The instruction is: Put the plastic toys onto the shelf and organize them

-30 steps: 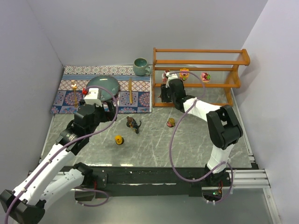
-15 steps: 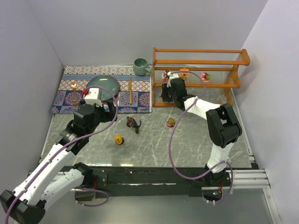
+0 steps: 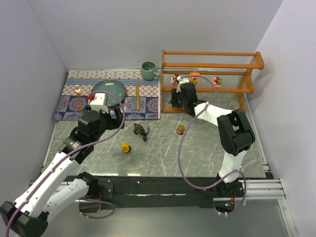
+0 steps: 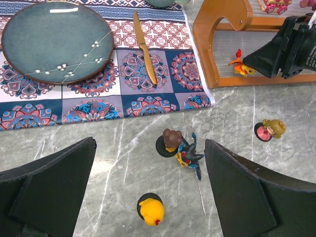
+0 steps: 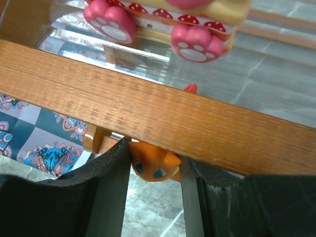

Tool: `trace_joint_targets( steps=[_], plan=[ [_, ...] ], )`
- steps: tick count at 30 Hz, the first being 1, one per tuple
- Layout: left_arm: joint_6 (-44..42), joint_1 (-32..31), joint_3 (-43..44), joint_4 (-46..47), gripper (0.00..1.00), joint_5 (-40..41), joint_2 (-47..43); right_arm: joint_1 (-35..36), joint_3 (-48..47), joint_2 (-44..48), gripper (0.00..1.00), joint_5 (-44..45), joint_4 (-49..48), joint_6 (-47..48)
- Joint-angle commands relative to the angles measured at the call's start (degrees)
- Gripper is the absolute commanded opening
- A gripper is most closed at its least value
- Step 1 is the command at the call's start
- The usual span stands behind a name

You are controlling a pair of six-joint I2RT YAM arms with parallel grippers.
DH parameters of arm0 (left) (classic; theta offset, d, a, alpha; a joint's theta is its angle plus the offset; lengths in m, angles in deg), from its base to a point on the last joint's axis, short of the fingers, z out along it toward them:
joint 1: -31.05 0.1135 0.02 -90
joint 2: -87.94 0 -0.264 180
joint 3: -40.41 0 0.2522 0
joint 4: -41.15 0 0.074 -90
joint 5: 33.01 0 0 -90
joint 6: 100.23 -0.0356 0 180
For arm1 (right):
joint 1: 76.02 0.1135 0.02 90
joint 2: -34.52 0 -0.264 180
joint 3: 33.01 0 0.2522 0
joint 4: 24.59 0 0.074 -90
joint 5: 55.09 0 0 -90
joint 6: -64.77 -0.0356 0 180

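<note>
The orange-brown wooden shelf (image 3: 212,65) stands at the back right. My right gripper (image 3: 173,97) is at the left end of its lowest tier, shut on an orange creature toy (image 5: 154,166) just under a wooden rail (image 5: 148,106); the toy also shows in the left wrist view (image 4: 242,67). Pink and yellow toys (image 3: 195,77) stand on the middle tier. My left gripper (image 4: 148,168) is open and empty above the table. Below it are a yellow toy (image 4: 150,210), a brown-headed figure (image 4: 171,139) touching a dark spiky creature (image 4: 190,156), and a blond figure (image 4: 270,130) further right.
A patterned mat (image 3: 74,106) at the back left holds a teal plate (image 3: 109,90), a wooden knife (image 3: 138,95) and a small wooden utensil (image 3: 78,96). A teal mug (image 3: 148,70) stands beside the shelf. Walls close in the left, back and right.
My right gripper has stayed at the shelf's left end with the orange toy. The left arm and the toys on the table have not moved.
</note>
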Motion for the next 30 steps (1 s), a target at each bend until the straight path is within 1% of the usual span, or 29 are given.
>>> trace_joint_targets(
  steps=[1, 6, 9, 11, 12, 17, 18, 26, 29, 30],
  plan=[
    [-1.03, 0.41, 0.31, 2.51, 0.97, -1.25, -0.76, -0.72, -1.42, -0.6, 0.15, -0.05, -3.33, 0.7],
    [-1.03, 0.41, 0.31, 2.42, 0.97, -1.52, -0.68, -0.81, -0.63, -0.42, 0.2, 0.12, -3.51, 0.61],
    [-1.03, 0.41, 0.22, 2.6, 0.97, -1.78, -0.85, -0.72, -0.36, -0.24, 0.21, 0.47, -3.51, 0.52],
    [-1.03, 0.41, 0.31, 2.51, 0.97, -1.96, -0.68, -0.72, -0.28, -0.33, 0.24, 0.3, -3.51, 0.43],
    [-1.03, 0.49, 0.31, 2.42, 0.97, -1.96, -0.76, -0.64, -0.36, -0.42, 0.28, 0.21, -3.42, 0.35],
    [-1.12, 0.5, 0.14, 2.42, 0.97, -2.05, -0.68, -0.64, -0.19, -0.42, 0.36, 0.03, -3.5, 0.17],
    [-1.12, 0.5, 0.22, 2.42, 0.97, -2.13, -0.68, -0.72, -0.1, -0.33, 0.39, -0.05, -3.59, 0.08],
    [-1.12, 0.58, 0.4, 2.33, 0.97, -2.66, -0.41, -0.72, 0.25, -0.42, 0.46, -0.14, -3.86, -0.45],
    [-1.03, 0.58, 0.31, 2.42, 0.97, -2.57, -0.68, -0.64, 0.34, -0.24, 0.52, -0.14, -3.95, -0.62],
    [-1.03, 0.67, 0.22, 2.51, 0.97, -2.66, -0.59, -0.72, 0.25, -0.33, 0.52, -0.14, -3.95, -0.71]
  ],
)
